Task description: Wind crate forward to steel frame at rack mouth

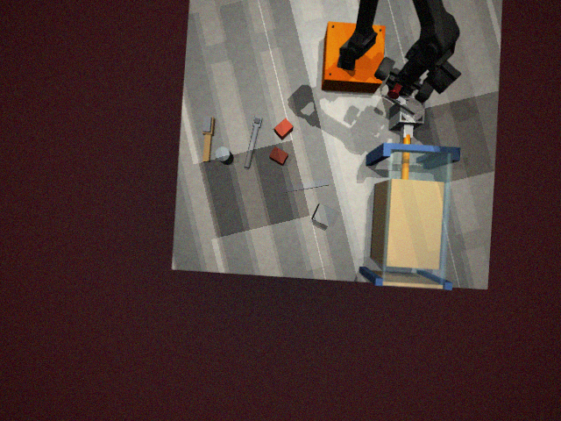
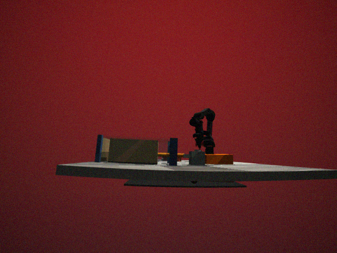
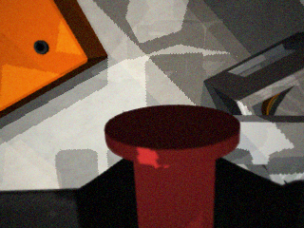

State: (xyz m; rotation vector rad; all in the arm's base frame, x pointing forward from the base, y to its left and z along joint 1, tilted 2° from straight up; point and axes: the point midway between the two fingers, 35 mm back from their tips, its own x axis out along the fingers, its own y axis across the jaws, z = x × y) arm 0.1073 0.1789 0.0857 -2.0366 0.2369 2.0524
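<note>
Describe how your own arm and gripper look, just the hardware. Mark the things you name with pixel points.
The arm point(image 1: 432, 33) point(image 2: 202, 117) is matte black throughout, with chunky rounded joints and slimmer links. The gripper point(image 1: 394, 89) point(image 2: 199, 147) point(image 3: 167, 157) is black too, with two fingers that look angular up close. I can't make out any cables or markings.
</note>
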